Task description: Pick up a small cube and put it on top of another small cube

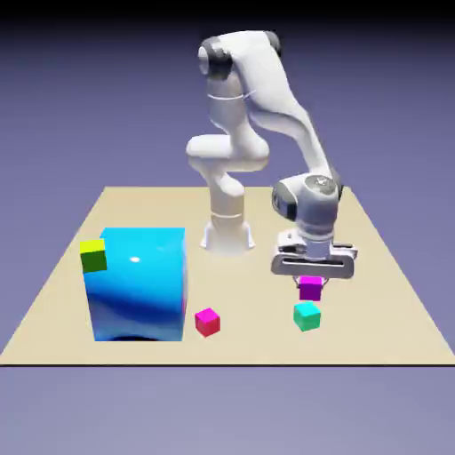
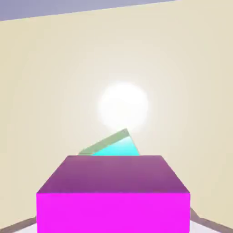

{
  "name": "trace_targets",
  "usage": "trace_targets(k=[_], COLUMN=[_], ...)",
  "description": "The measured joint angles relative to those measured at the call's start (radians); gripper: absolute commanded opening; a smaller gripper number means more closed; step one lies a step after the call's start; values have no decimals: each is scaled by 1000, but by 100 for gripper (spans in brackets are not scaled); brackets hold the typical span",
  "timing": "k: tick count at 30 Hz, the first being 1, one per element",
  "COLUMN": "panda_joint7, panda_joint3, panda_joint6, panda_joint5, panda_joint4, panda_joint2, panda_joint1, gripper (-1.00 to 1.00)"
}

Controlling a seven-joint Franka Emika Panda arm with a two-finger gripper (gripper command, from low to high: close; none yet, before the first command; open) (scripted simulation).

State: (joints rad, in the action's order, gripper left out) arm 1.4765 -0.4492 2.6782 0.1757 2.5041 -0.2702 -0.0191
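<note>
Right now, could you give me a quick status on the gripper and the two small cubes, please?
Gripper shut on violet cube, carried above table. Teal cube on the table just below it, top bare. Pink cube and big blue cylinder off to the side.

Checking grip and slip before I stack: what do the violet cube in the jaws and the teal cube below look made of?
Both are rendered, so this is a guess. The violet cube looks like hard, smooth plastic: flat colour, crisp edges, no texture. The teal cube looks the same, with a brighter, slightly shiny top face. The tabletop looks matte beige, though a bright glare spot shows in the hand view.
</note>
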Motion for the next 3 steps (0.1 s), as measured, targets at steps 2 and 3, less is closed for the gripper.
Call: trace_targets(k=[2,3], panda_joint7=[9,9], panda_joint3=[9,9], panda_joint6=[12,12], panda_joint5=[13,13], panda_joint4=[0,0], panda_joint2=[-14,-14], panda_joint1=[7,7], gripper=[100,100])
